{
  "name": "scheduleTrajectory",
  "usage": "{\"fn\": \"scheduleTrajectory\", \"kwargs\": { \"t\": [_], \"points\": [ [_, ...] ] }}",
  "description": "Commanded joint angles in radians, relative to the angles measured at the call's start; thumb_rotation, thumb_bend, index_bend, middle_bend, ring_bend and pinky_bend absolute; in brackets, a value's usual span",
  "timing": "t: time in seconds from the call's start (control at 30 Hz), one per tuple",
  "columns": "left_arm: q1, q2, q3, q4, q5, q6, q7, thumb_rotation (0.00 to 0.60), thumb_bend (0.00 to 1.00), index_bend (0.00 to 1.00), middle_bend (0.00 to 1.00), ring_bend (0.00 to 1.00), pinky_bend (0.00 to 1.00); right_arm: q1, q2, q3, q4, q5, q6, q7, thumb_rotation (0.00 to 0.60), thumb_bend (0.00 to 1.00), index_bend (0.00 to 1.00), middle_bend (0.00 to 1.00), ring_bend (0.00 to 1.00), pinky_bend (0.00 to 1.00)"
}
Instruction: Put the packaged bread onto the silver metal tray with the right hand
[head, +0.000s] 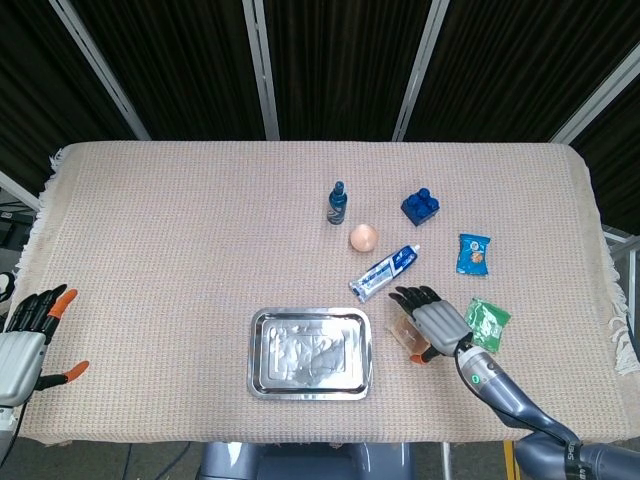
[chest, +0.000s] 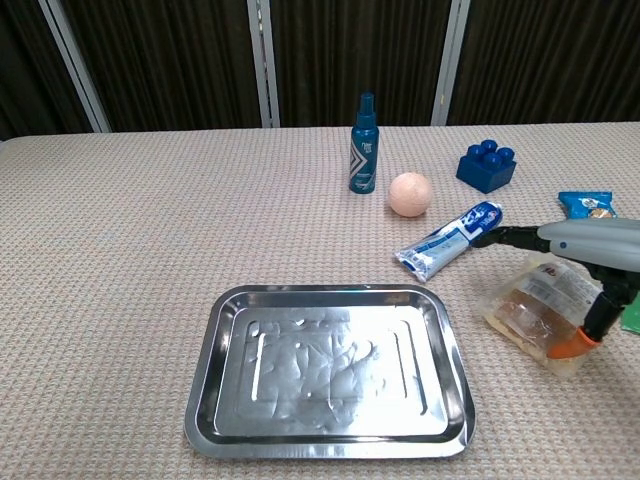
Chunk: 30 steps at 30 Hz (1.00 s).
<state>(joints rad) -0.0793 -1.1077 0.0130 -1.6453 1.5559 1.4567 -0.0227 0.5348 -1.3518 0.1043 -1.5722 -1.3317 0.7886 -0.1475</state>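
Note:
The packaged bread (head: 405, 333) (chest: 528, 312), a clear bag with a white label, lies right of the silver metal tray (head: 262, 352) (chest: 330, 365). My right hand (head: 433, 320) (chest: 592, 246) is spread over the bag with its fingers extended toward the toothpaste. Its orange-tipped thumb sits at the bag's near edge. It hides much of the bag in the head view, and I see no closed grip on it. The tray is empty. My left hand (head: 25, 335) stays open at the table's left front edge, far from everything.
A toothpaste tube (head: 385, 272) (chest: 450, 240) lies just beyond the bread. Farther back stand a blue spray bottle (head: 337, 203), a peach ball (head: 363, 237) and a blue block (head: 421, 206). A blue snack packet (head: 473, 253) and a green packet (head: 487, 322) lie to the right.

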Motion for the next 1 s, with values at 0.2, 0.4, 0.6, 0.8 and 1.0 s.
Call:
{"fn": "scheduleTrajectory", "kwargs": {
  "t": [0.2,0.4,0.6,0.8,1.0],
  "points": [
    [0.002,-0.007,0.002,0.013,-0.009,-0.004,-0.008,0.600,0.13,0.06,0.00,0.00,0.00,0.035,-0.009,-0.013,0.024,0.063,-0.049,-0.031,0.600,0.00,0.03,0.00,0.00,0.00],
    [0.001,-0.009,0.001,0.017,-0.009,-0.004,-0.011,0.600,0.13,0.06,0.00,0.00,0.00,0.044,-0.018,-0.024,0.039,0.083,-0.055,-0.044,0.600,0.00,0.17,0.09,0.01,0.12],
    [0.001,-0.009,0.001,0.018,-0.012,-0.005,-0.010,0.600,0.13,0.07,0.00,0.00,0.00,0.049,-0.029,-0.027,0.059,0.067,-0.035,-0.022,0.600,0.05,0.40,0.28,0.24,0.45],
    [0.003,-0.008,0.001,0.014,-0.010,0.000,-0.009,0.600,0.13,0.07,0.00,0.00,0.00,0.052,-0.032,-0.034,0.079,0.032,-0.028,0.029,0.600,0.10,0.54,0.42,0.40,0.58],
    [0.002,-0.006,0.001,0.011,-0.009,0.000,-0.006,0.600,0.13,0.07,0.00,0.00,0.00,0.042,0.011,-0.040,0.014,-0.039,0.033,0.069,0.600,0.11,0.57,0.44,0.42,0.61]
  ]
}}
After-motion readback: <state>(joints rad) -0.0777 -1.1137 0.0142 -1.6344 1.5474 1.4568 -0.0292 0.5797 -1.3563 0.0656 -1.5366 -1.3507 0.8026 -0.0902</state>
